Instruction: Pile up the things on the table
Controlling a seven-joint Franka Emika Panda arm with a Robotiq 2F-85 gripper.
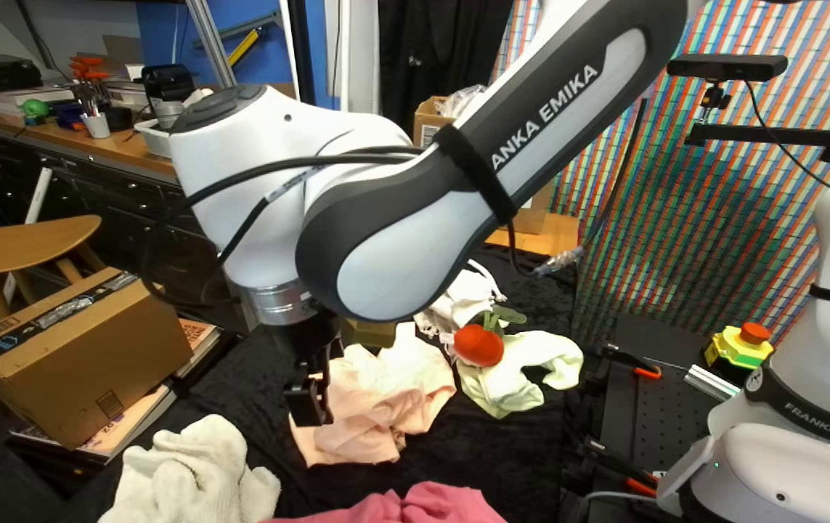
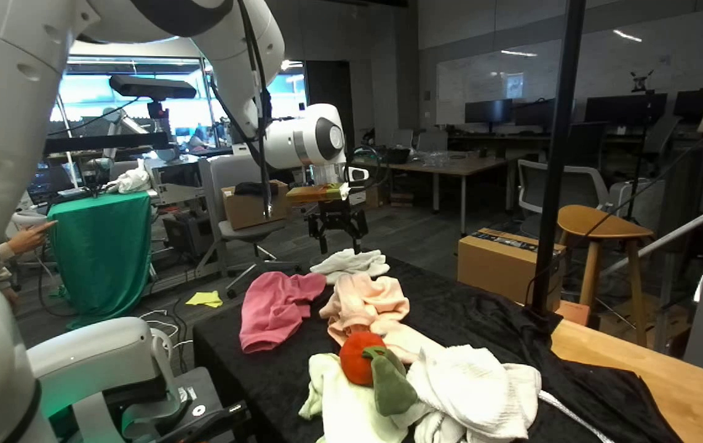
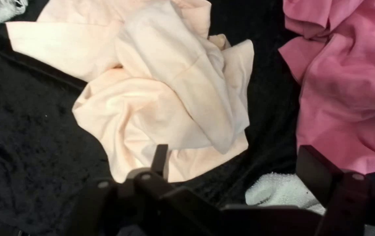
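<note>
toward the near edge of the black desk (image 2: pixel 449 307), in an exterior view, a pale yellow-green cloth (image 2: pixel 357 409) carries a red-orange object (image 2: pixel 356 360); a white cloth (image 2: pixel 477 387) beside it trails a white cord (image 2: pixel 574 414). beyond, a peach cloth (image 2: pixel 366 298) lies mid-desk, a pink cloth (image 2: pixel 277 311) toward the left edge and a cream cloth (image 2: pixel 351 264) by the far edge. the 2 fingers (image 3: pixel 317 170) stand apart, holding nothing, above the gap between these last 3. the likely step is picking up cream: descend over a raised fold, pinch thickly, spare the neighbours, lift until the hanging end clears, release over peach. hard to make out: the cord's end and the near edge, cut off there; whether peach's paler fold is another cloth; cream, mostly behind the fingers in the wrist view; the fingers' height.
</note>
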